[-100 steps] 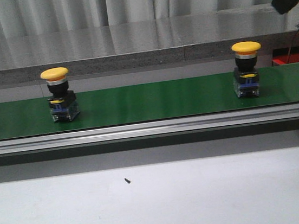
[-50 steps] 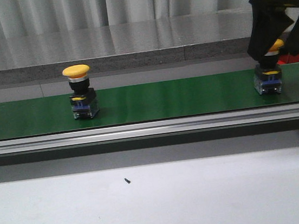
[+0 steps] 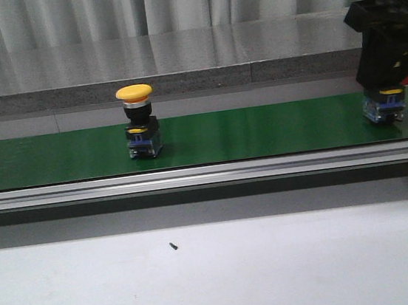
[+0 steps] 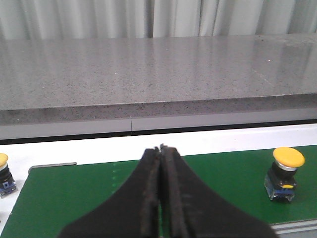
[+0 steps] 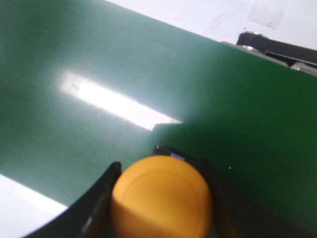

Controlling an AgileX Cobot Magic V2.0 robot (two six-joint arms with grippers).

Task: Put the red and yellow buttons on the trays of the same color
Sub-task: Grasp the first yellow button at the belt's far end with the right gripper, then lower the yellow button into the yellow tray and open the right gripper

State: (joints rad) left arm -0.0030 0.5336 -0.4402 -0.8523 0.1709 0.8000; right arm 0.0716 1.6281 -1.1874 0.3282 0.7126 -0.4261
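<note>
The right gripper (image 3: 385, 82) is clamping a yellow button (image 5: 162, 198) at the green belt's (image 3: 261, 130) right end; the left gripper (image 4: 161, 198) is sitting pressed together; another yellow button (image 3: 139, 121) is standing mid-belt

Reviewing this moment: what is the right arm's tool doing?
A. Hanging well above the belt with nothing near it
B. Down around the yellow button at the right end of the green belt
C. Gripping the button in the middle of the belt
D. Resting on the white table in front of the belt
B: the right tool is down over the right yellow button, whose cap sits between its fingers on the green belt; the middle button stands untouched.
</note>
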